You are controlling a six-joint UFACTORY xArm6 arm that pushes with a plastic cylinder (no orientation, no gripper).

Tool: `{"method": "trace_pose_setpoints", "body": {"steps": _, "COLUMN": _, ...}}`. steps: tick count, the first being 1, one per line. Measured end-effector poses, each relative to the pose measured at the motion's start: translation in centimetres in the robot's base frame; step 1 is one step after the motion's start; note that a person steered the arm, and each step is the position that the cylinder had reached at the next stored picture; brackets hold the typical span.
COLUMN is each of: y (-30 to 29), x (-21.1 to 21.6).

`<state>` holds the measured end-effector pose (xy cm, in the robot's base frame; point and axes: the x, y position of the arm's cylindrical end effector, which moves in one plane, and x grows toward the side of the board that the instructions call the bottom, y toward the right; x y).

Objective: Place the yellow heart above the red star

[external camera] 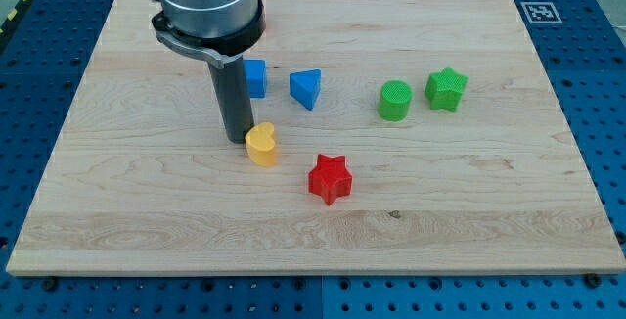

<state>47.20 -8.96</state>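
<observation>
The yellow heart (261,145) lies on the wooden board (147,202) left of centre. The red star (330,178) lies to the heart's lower right, a short gap away. My tip (236,139) stands just left of the yellow heart, touching or nearly touching its left side. The rod rises from there to the arm's grey body at the view's top.
A blue block (255,77), partly hidden by the rod, and a blue triangular block (306,88) lie above the heart. A green cylinder (394,101) and a green star (446,88) lie at the right. A printed marker (540,12) sits at the board's top right corner.
</observation>
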Motion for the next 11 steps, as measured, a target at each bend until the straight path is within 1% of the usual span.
{"method": "trace_pose_setpoints", "body": {"steps": 1, "y": -1.5, "x": 1.5}}
{"method": "trace_pose_setpoints", "body": {"steps": 2, "y": -1.9, "x": 2.0}}
{"method": "trace_pose_setpoints", "body": {"steps": 3, "y": -0.4, "x": 2.0}}
{"method": "trace_pose_setpoints", "body": {"steps": 5, "y": 4.5, "x": 2.3}}
{"method": "trace_pose_setpoints", "body": {"steps": 11, "y": 5.3, "x": 1.9}}
